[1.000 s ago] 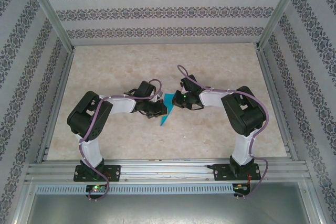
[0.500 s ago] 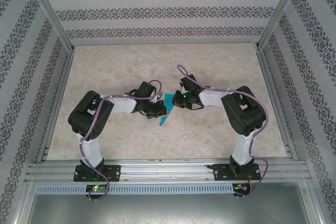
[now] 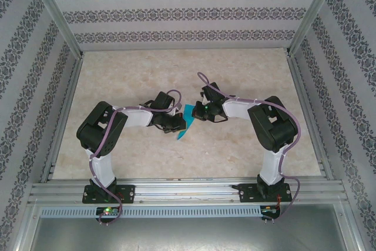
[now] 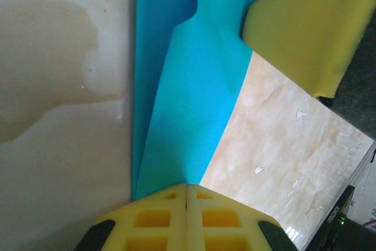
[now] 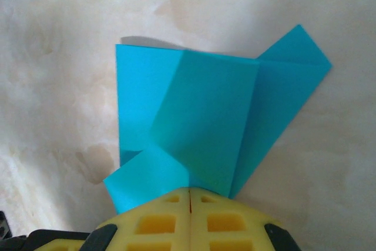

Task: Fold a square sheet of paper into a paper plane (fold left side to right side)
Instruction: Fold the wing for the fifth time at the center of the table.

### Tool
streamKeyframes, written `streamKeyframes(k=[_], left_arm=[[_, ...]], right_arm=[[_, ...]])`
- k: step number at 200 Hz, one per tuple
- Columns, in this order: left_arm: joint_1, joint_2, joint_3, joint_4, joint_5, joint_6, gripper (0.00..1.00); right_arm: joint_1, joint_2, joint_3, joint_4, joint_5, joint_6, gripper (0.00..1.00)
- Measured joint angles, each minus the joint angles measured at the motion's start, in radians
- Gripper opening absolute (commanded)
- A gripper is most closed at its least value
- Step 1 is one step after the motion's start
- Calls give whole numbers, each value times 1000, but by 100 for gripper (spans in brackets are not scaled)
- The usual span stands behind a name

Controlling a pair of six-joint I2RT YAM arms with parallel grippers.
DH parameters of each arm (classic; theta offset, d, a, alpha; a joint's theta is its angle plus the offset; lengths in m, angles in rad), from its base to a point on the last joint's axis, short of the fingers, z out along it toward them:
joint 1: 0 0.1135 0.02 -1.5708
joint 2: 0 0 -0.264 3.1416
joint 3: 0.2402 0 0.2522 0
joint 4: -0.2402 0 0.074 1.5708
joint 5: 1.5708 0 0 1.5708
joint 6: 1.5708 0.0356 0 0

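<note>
Main risk: the teal paper sheet (image 3: 184, 130) is only partly folded, with loose overlapping flaps. If either hand drags sideways, the thin paper would likely slide on the smooth tabletop (image 3: 247, 74) and the crease would land skewed, or a flap would spring open. Pressing too hard could crumple or tear it. The two hands also sit very near each other, so a careless move could knock them together. The sheet lies mid-tabletop between the two arms. The left hand (image 4: 187, 187) has its jaws closed with the tips at the sheet's near pointed end, and the paper runs away from them, one flap raised. The right hand (image 5: 190, 192) is also closed, tips on the sheet's near edge with the folded layers fanning out ahead. I can't tell whether either hand pinches a layer or just presses on it.
</note>
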Motion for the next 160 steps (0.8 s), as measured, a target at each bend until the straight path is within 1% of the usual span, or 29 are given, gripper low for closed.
streamKeyframes(k=[34, 72, 102, 160], left_arm=[[0, 2, 0, 0, 1, 10, 1], [0, 4, 5, -3, 3, 15, 1], [0, 6, 14, -20, 0, 28, 1], [0, 7, 20, -32, -3, 42, 1]], right_arm=[[0, -48, -8, 42, -38, -13, 0], [4, -132, -95, 135, -52, -9, 0], [26, -127, -145, 176, -56, 3, 0], [42, -81, -147, 221, -59, 19, 0]])
